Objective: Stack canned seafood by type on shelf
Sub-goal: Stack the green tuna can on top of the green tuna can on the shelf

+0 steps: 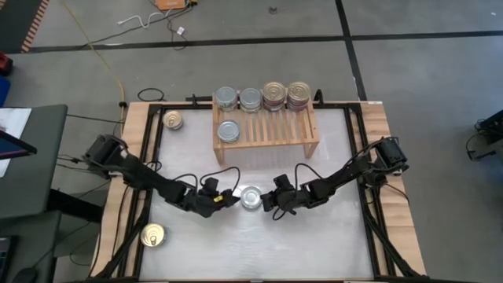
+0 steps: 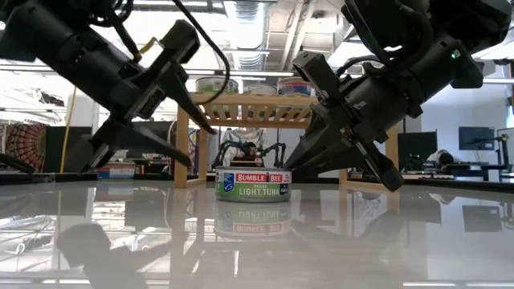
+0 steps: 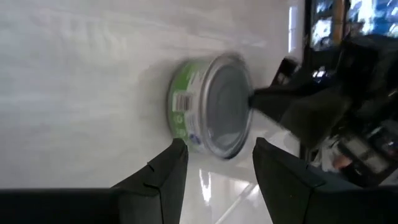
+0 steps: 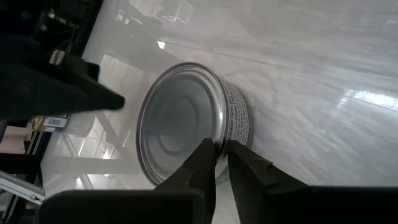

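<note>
Both grippers flanked the light tuna tin point(image 1: 251, 197) mid-bench: left gripper point(image 1: 226, 200) fingers parted, right gripper point(image 1: 268, 201) fingers nearly closed, neither gripping.

Two matte black jointed arms with loose black cables. Left tool point(image 1: 226, 200) has a yellow patch. Right tool point(image 1: 269, 203) all black, wedge fingers.

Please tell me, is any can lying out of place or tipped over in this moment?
None is tipped or spilled. Three cans stand off the shelf: a silver-topped tuna can on the table between the left gripper and right gripper, and gold-lid cans at the far-left and near-left corners. They look unsorted, not damaged.
</note>
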Available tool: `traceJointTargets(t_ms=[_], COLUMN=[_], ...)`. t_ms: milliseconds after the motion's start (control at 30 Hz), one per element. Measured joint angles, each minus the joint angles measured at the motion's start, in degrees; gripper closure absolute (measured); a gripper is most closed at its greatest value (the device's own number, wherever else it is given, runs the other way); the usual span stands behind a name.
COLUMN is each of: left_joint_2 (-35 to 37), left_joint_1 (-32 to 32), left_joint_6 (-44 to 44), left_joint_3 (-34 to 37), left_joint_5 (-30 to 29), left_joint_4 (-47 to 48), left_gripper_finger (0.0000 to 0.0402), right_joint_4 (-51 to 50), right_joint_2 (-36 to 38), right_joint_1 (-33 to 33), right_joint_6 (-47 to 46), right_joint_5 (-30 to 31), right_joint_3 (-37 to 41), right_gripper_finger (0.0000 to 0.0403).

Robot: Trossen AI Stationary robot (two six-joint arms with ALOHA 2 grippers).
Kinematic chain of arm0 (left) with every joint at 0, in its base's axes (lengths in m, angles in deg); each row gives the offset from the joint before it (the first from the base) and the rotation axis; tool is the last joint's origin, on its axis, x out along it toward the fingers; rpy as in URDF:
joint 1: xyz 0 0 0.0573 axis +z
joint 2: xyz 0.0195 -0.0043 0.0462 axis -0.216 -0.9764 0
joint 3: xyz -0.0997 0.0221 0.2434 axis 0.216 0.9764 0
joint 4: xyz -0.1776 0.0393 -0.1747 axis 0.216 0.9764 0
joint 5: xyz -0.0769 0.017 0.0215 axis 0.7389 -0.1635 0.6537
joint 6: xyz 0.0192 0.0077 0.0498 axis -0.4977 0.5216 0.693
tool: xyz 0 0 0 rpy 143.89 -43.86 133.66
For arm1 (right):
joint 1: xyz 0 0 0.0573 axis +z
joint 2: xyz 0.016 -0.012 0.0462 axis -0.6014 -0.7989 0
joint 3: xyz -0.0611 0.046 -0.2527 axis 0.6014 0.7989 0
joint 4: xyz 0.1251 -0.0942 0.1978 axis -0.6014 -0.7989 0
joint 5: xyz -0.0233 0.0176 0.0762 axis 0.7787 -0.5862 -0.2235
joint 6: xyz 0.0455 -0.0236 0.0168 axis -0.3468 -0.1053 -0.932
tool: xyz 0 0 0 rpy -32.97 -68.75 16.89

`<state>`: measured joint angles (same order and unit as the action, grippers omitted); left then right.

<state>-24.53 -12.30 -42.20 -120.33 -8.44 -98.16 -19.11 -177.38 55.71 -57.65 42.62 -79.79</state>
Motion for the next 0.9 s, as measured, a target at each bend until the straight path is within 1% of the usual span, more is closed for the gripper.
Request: traceJointTargets(t_ms=[133,567,900], left_joint_2=[-2.1,-2.1,-2.1], left_joint_1=[0.0,0.7,0.7], left_joint_6=[1.0,7.4,6.4], left_joint_3=[0.0,0.0,0.0], left_joint_5=[1.8,1.9,1.9], left_joint_4=[-2.2,-2.9,-2.5], left_gripper_finger=[0.0230,0.0230,0.0230], right_joint_4=[0.1,0.1,0.2], right_joint_2=[0.0,0.0,0.0], right_joint_1=[0.0,0.0,0.3], right_joint_6=[0.0,0.0,0.1], right_joint_5=[-0.1,-0.7,-1.5], right_joint_3=[0.0,0.0,0.0], right_gripper_finger=[0.0332,0.0332,0.0332])
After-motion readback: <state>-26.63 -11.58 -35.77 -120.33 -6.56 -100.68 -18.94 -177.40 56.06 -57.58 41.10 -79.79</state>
